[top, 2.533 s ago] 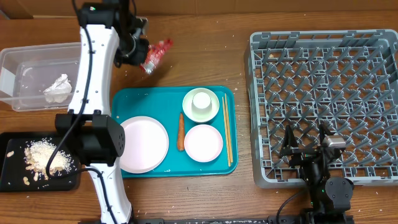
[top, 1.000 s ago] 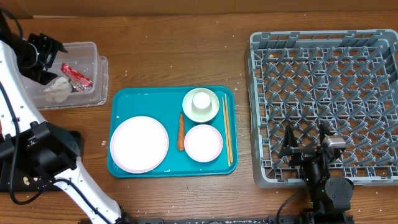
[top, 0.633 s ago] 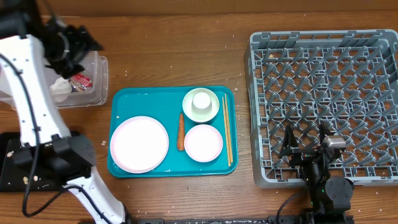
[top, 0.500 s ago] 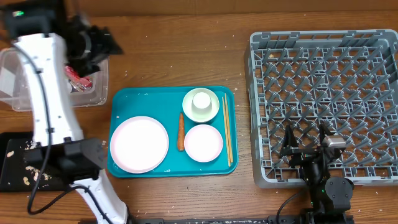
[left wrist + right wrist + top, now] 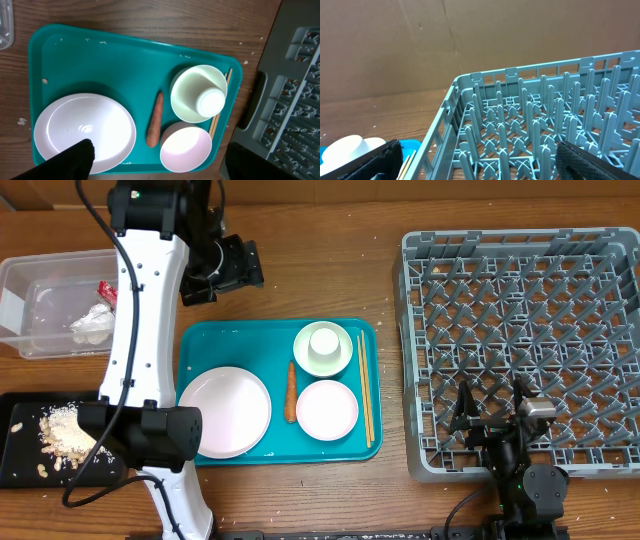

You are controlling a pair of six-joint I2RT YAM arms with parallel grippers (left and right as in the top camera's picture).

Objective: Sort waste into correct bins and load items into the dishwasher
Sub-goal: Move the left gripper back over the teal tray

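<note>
I log, left to right:
- one clear tub (image 5: 40, 280), far left, holding one crumpled white napkin (image 5: 90, 325) and one red wrapper (image 5: 107, 290);
- one black tray (image 5: 15, 470), near left, bearing beige crumbs (image 5: 65, 430);
- left gripper (image 5: 235, 268), spread and empty;
- one teal tray (image 5: 230, 345) carrying one plate (image 5: 232, 412), one orange carrot (image 5: 291, 392), two bowls (image 5: 327, 409) and one cup (image 5: 323, 340);
- one grey rack (image 5: 520, 330);
- right gripper (image 5: 492, 405), spread and empty.

Overhead view: brightly and evenly lit from above, all rendered sharp, with only soft, faint shadows noted along the edges of the teal tray (image 5: 240, 345). Left wrist view: a small pale glare is recorded on the large plate (image 5: 85, 131) in the tray's lower-left part, and dark, defocused fingers (image 5: 75, 160) are seen at the lower left and lower right. Right wrist view: dimmer and warm-toned, its fingers (image 5: 375, 160) blurred beside the tray's visible sliver.
</note>
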